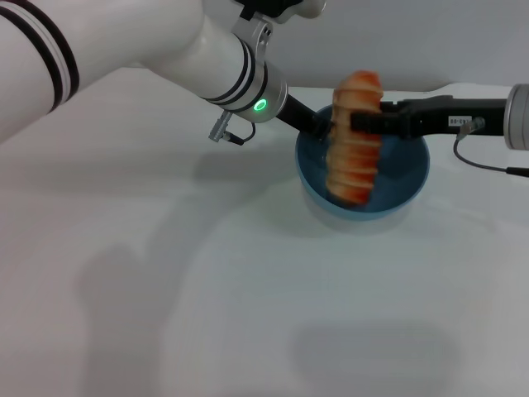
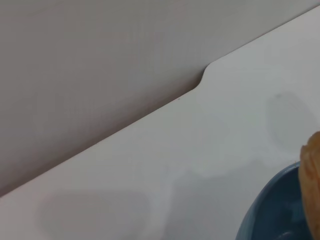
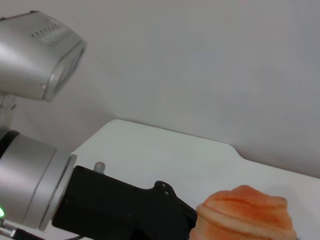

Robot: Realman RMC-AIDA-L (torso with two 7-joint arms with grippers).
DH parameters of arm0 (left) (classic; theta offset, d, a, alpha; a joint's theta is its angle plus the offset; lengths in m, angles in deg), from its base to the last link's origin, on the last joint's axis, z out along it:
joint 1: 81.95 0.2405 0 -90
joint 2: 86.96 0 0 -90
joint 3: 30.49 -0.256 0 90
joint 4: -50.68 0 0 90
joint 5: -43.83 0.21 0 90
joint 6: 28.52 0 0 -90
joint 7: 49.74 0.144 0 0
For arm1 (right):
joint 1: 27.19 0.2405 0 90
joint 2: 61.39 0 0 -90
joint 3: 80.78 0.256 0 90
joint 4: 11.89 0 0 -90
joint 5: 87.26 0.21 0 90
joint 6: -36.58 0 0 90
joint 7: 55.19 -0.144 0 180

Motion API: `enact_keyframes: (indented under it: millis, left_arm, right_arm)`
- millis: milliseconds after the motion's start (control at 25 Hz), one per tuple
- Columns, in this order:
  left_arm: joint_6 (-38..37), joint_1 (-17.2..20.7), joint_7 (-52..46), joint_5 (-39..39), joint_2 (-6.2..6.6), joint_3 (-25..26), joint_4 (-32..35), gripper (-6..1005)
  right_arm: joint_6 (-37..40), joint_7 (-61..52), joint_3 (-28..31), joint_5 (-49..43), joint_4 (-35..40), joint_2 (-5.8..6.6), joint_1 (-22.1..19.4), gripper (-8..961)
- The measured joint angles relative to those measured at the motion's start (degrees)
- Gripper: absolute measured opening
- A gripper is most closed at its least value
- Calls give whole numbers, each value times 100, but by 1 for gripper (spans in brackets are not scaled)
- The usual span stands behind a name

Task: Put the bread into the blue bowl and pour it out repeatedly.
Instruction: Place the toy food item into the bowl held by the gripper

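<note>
The bread [image 1: 354, 157] is an orange ridged loaf standing on end over the blue bowl [image 1: 409, 178], its lower end down inside the bowl. My right gripper [image 1: 357, 122] comes in from the right and holds the loaf's upper part. My left gripper [image 1: 314, 124] reaches from the upper left to the bowl's back-left rim and looks shut on it; the bread hides its tips. The left wrist view shows the bowl [image 2: 272, 210] and an edge of bread [image 2: 311, 170]. The right wrist view shows the bread's top [image 3: 245, 212] beside the left arm's black gripper body [image 3: 125, 207].
The bowl stands on a white table [image 1: 248, 289] near its far right side. The table's back edge [image 2: 202, 80], with a small notch, runs just behind the bowl against a grey wall. A thin cable [image 1: 488, 165] hangs from the right arm.
</note>
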Motion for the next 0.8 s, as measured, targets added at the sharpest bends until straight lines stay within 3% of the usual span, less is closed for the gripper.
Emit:
enact_keyframes:
  millis: [280,440,480,720,800]
  left_arm:
    - [21,3,-3,-47,3,-2,-10,-1]
    - [52,2,-4,-56,8,-2,-10,-2]
    - [64,2,-4,-57,8,-2,-12,-2]
    - [75,1,-5,-66,4,-2,-9,-1]
    - [75,2,-5,-73,4,-1,-13,-1]
  right_arm:
    - [265,-177,84,-1,202,34,-193,596]
    - [406,-849,100,-9,434,184,-450,596]
    - [406,-849,100,-9,434,184,-450,596]
    - [777,-1767,113,-403,492,460,-489,595]
    - [813,-1842,125,-474,504,464,-483,595]
